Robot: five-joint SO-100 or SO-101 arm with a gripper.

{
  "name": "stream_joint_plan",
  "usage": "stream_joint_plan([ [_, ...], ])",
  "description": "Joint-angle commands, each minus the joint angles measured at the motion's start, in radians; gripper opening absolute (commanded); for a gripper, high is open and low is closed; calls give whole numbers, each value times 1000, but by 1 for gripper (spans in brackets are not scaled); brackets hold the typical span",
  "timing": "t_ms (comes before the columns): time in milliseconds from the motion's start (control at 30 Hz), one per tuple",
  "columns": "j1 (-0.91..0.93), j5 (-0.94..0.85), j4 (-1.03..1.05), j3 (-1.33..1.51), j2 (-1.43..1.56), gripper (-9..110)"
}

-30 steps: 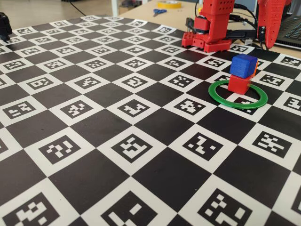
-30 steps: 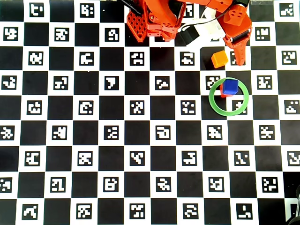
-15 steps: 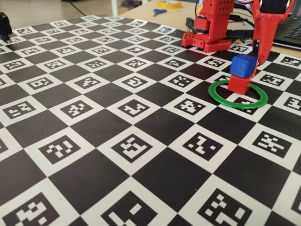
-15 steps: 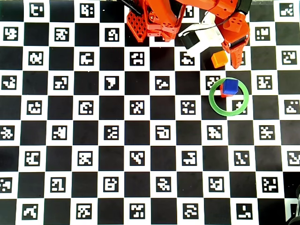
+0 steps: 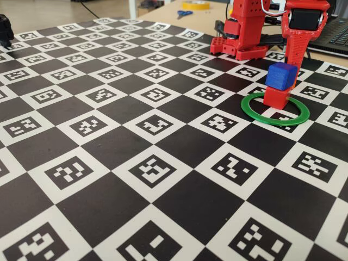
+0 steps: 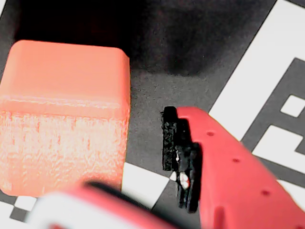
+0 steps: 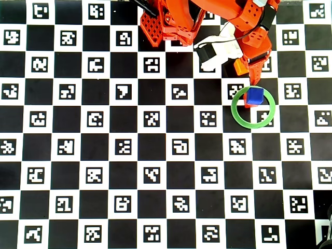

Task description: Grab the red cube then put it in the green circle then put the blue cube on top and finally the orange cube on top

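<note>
On the worktop (image 5: 109,147), a board of black squares and white squares printed with coded markers, the green circle (image 5: 260,119) lies flat toward the right side of the fixed view. Within that ring stands the red cube (image 5: 275,97), and the blue cube (image 5: 281,75) sits on top of it, turned slightly out of line with the cube below. From overhead, the blue cube (image 7: 254,96) covers nearly all of the red cube (image 7: 247,104), of which only a sliver shows at the lower left, and the stack is in the upper part of the green circle (image 7: 252,123) rather than at its centre.

The orange cube (image 7: 240,67) rests on the worktop just above the ring in the overhead view, outside it and beside the red arm (image 7: 249,21). In the wrist view the orange cube (image 6: 64,117) fills the left of the frame, standing on a dark square with a white square's corner at its foot. One red finger with a black pad (image 6: 180,157) is to its right, with a clear strip of worktop between pad and cube; the other finger is only a blurred edge at the bottom of the frame. The gripper (image 6: 138,183) has its jaws apart and grips nothing, with the orange cube near them but not touched.

In the fixed view the arm descends immediately behind the stack, and whether it touches the blue cube cannot be determined.
</note>
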Motion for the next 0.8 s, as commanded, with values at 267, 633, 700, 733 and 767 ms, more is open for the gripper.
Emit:
stream_joint_plan([
  [267, -12, -6, -46, 18, 0, 37],
  [633, -6, -5, -78, 28, -3, 27],
  [700, -3, -3, -78, 28, -2, 24],
  [733, -3, -3, -81, 28, -2, 22],
  [767, -3, -5, -84, 29, -2, 21],
])
